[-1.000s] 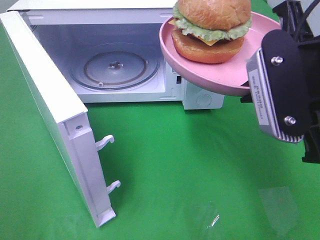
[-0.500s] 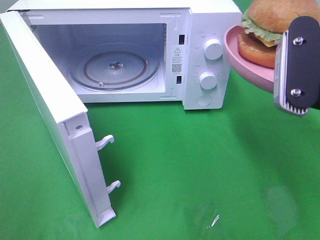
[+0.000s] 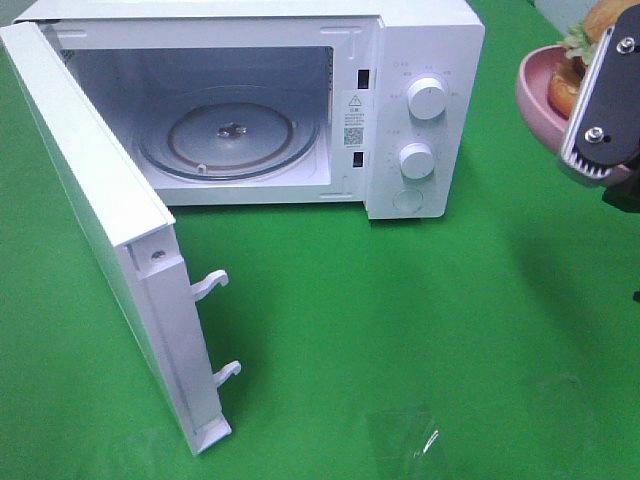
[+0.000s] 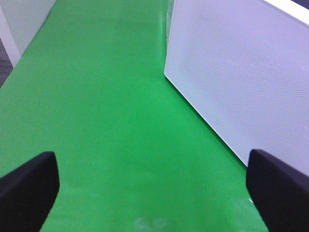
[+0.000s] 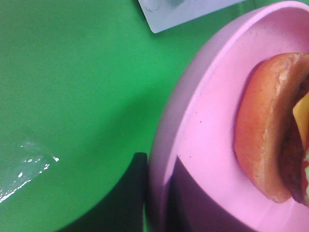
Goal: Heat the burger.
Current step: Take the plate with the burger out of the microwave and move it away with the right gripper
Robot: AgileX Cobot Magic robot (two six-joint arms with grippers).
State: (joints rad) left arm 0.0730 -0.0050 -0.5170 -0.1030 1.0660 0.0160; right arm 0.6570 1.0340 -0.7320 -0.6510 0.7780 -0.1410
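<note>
The burger (image 3: 566, 88) lies on a pink plate (image 3: 535, 95) held in the air at the far right, to the right of the microwave and level with its knobs. My right gripper (image 3: 590, 120) is shut on the plate's near rim, and its black finger covers much of the burger. Up close, the right wrist view shows the bottom bun of the burger (image 5: 265, 140) and the plate (image 5: 207, 135). The white microwave (image 3: 420, 60) stands with its door (image 3: 90, 200) swung wide open and its glass turntable (image 3: 230, 135) bare. My left gripper (image 4: 154, 193) is open over green cloth beside the microwave's side wall (image 4: 241, 72).
Green cloth (image 3: 400, 320) covers the table. The open door juts toward the front left, with two latch hooks (image 3: 212, 285) on its edge. Two knobs (image 3: 427, 100) sit on the microwave's right panel. A glossy patch (image 3: 420, 440) shows on the cloth near the front.
My right gripper has carried the plate and burger to the right, from in front of the microwave's knobs to the view's right edge. The left gripper and the door have stayed still.
</note>
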